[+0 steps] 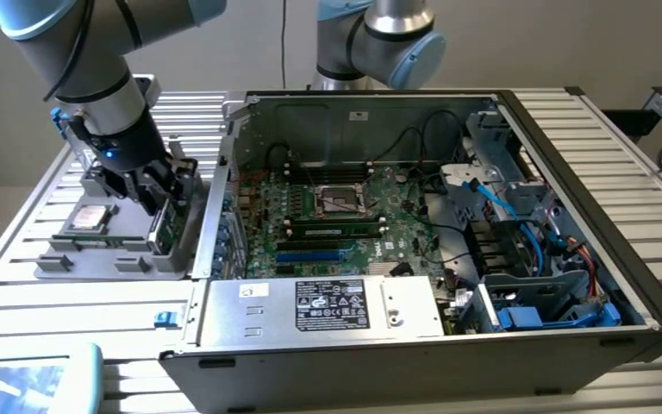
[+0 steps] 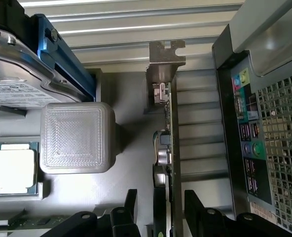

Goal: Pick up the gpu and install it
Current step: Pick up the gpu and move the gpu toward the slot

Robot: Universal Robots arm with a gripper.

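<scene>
Gpu: upright on its long edge in a slot of the grey holder, seen edge-on from the wrist, silver bracket at the end away from the fingers. Seated in the holder, not lifted and not in the case.

Gripper: lowered over the card, fingers apart with one on each side of the thin board. Straddling rather than clamping, with bare holder visible between the card and the finger on the block side. Other finger close to the board, seemingly just short of touching.

On one side of the card: a grey square block, a processor chip in its pocket, a hard drive with a blue rail. On the other side, near the card: the rear port panel of the computer case. In the exterior view, holder on the slatted table at the exterior view's left of the open case, motherboard exposed inside.

Judged step: pick-up, at the grasp. Install not begun. Calls, by the look of it, for a square closure on the flat faces rather than on the raised components, grip firm enough for a thin edge-held board, and a straight pull out of the slot, the case wall being so near.
</scene>
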